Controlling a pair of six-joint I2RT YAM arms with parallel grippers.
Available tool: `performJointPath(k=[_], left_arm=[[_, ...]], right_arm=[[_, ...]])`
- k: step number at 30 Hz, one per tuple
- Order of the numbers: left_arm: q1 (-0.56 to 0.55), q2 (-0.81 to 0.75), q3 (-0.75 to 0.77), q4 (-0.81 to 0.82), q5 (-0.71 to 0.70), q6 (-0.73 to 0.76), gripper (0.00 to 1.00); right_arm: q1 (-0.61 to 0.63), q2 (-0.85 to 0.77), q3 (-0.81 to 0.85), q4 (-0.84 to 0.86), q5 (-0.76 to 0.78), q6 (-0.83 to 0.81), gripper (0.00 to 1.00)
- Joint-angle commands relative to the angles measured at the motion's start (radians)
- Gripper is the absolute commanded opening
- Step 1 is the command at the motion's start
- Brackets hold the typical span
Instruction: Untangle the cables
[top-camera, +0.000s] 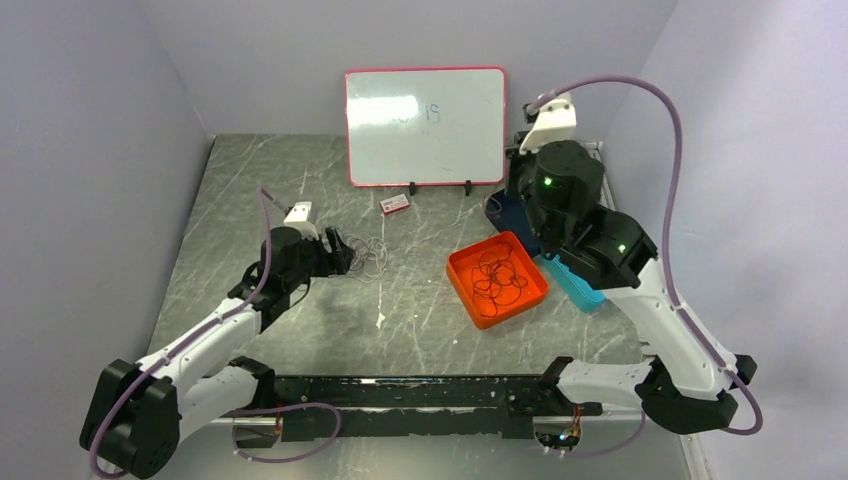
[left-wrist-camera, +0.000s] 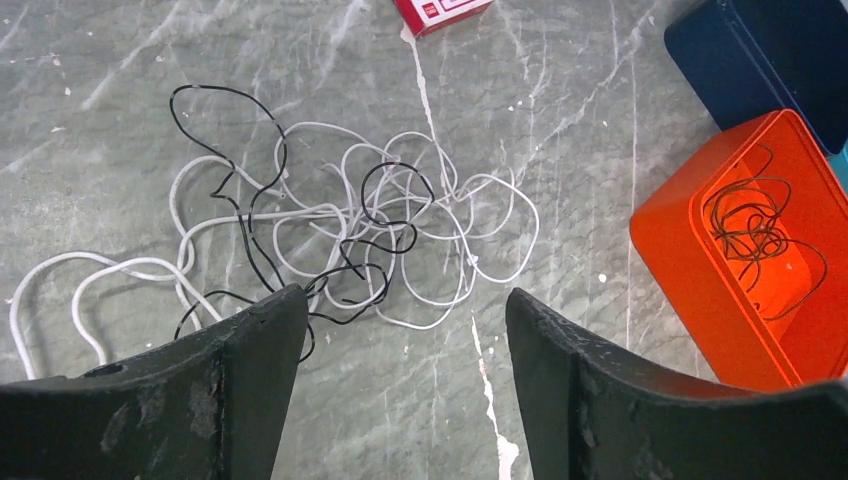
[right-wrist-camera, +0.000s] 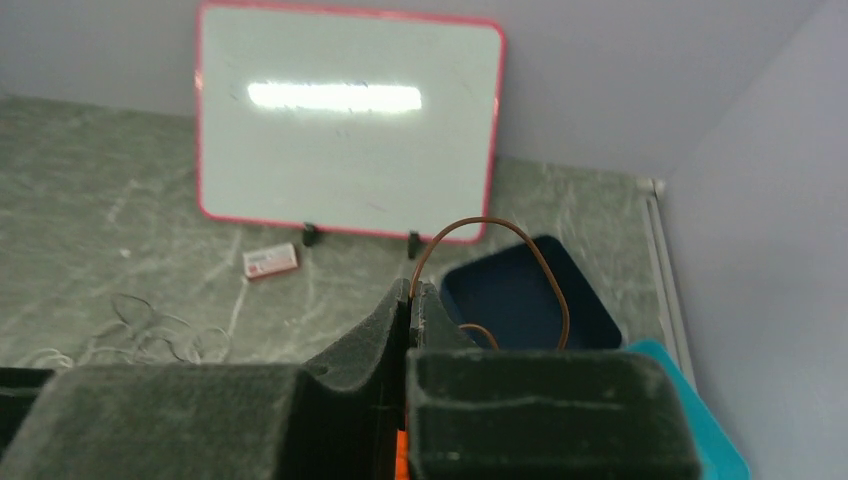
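Note:
A loose tangle of thin black and white cables (left-wrist-camera: 380, 230) lies on the grey marble table, left of centre in the top view (top-camera: 368, 255). My left gripper (left-wrist-camera: 405, 300) is open and empty, just short of the tangle; its left finger (left-wrist-camera: 250, 350) overlaps a black loop. My right gripper (right-wrist-camera: 411, 290) is shut on a thin brown cable (right-wrist-camera: 500, 222) that arcs up and down toward the dark blue tray (right-wrist-camera: 520, 290). An orange tray (top-camera: 470, 295) holds a bundle of dark cables (top-camera: 498, 275), which also shows in the left wrist view (left-wrist-camera: 755, 225).
A whiteboard (top-camera: 425, 125) stands at the back wall. A small red-and-white box (top-camera: 395, 204) lies in front of it. A teal tray (top-camera: 580, 285) sits right of the orange one, under the right arm (top-camera: 600, 245). Walls close in both sides.

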Motion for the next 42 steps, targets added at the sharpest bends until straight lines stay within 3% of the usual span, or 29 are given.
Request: performJointPath(k=[1,4,25,37,42], left_arm=[[0.001,-0.021,0.045,-0.022,-0.033,0.005,0.78],[0.001,-0.028,0.06,-0.038,-0.039,0.01,0.84],[0.001,-0.058,0.095,-0.087,-0.06,0.026,0.82],[0.002,-0.069,0.102,-0.118,-0.071,0.034,0.82],[0.001,-0.072,0.108,-0.126,-0.078,0.038,0.82]], right_arm=[[0.002,-0.004,-0.07,-0.108,0.123,0.113,0.0],[-0.001,-0.004,-0.109,-0.137,0.148,0.162,0.0],[-0.073,0.001,-0.22,-0.311,0.049,0.32,0.0],[-0.146,-0.016,-0.466,-0.225,-0.115,0.417,0.0],[-0.246,0.025,-0.567,-0.179,-0.197,0.391,0.0]])
